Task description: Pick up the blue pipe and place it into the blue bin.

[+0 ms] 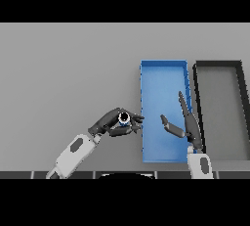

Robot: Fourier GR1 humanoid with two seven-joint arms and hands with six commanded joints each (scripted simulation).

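Here the left hand point(114, 124) clasps the blue pipe point(124, 118) beside the blue bin point(163, 68), while the right hand point(188, 124) hovers over it, fingers straight.

Place: we see a bare test bench.
Evidence: we note a plain grey table point(68, 73), blue bin point(163, 63), black bin point(218, 64).

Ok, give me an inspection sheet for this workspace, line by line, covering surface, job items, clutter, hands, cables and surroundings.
Surface: grey table, bare where visible.
Job's things: blue pipe, seen end-on, held at the left edge of the blue bin; nothing lies in the bin.
Clutter: black bin beside the blue bin, on its right.
Hands: left hand curled round the pipe; right hand open, fingers straight, over the blue bin's right part.
Cables: nothing seen.
Surroundings: dark tiled floor with light lines beyond the table's near edge.
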